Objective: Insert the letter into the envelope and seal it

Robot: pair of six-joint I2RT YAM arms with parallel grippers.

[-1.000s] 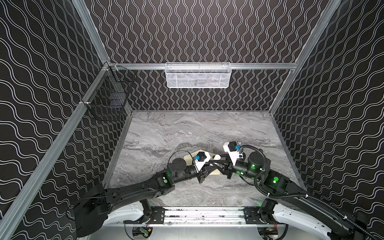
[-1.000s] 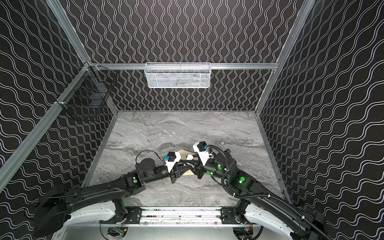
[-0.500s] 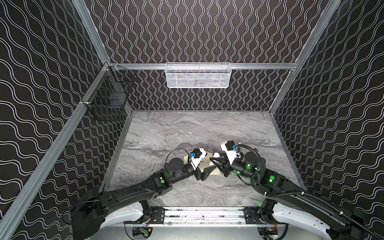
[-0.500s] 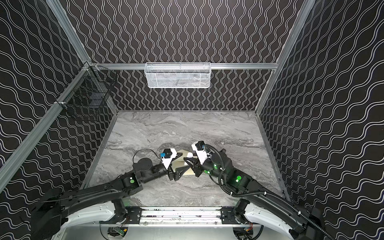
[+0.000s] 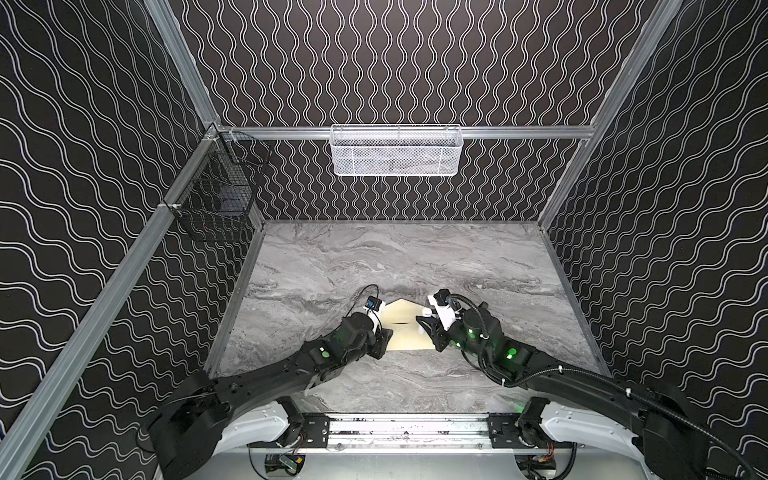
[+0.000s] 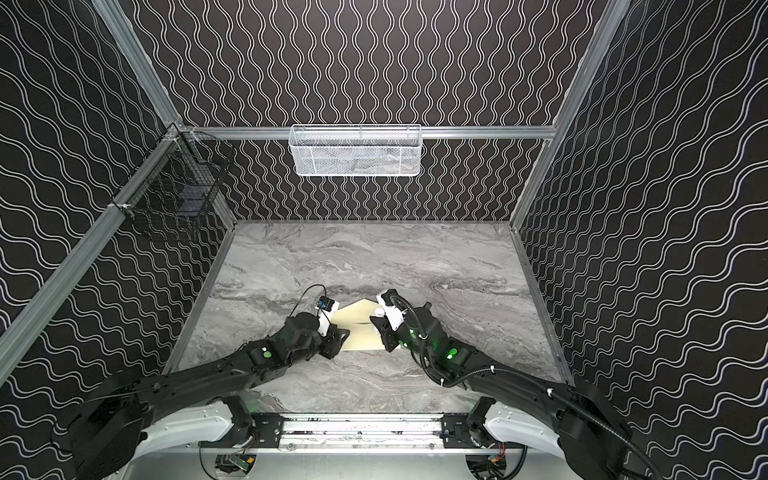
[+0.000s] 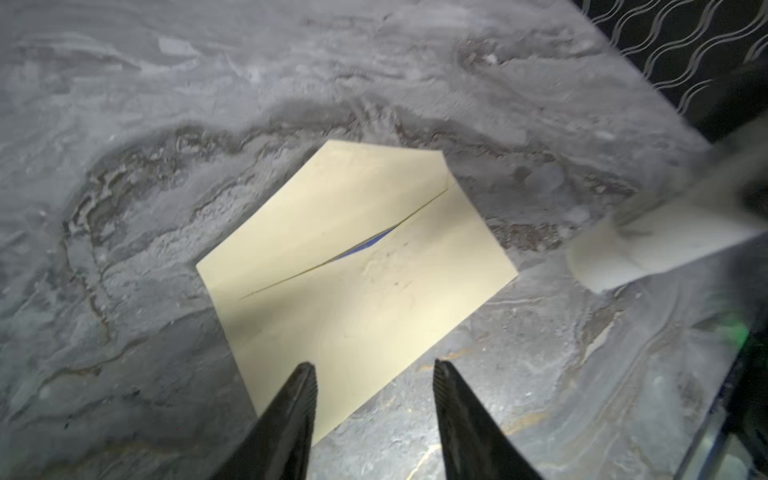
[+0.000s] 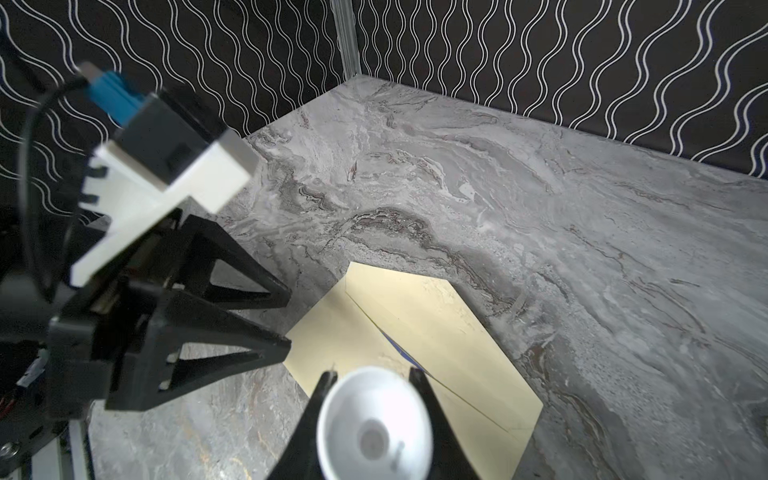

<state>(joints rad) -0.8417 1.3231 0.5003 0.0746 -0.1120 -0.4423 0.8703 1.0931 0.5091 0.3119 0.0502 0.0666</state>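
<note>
Over the last second the two arms have drawn apart from their huddle above the envelope [image 5: 406, 332], leaving it flat and mostly uncovered on the bench [image 5: 374, 257] between them. The left jaws stand spread and empty over its near corner, while the right jaws pinch a small white cylinder [image 8: 374, 424] at its other end. The letter [image 7: 376, 242] looks to be inside already, with only a blue sliver showing at the mouth, but the flap [image 7: 353, 195] lies open, so sealing is left.
</note>
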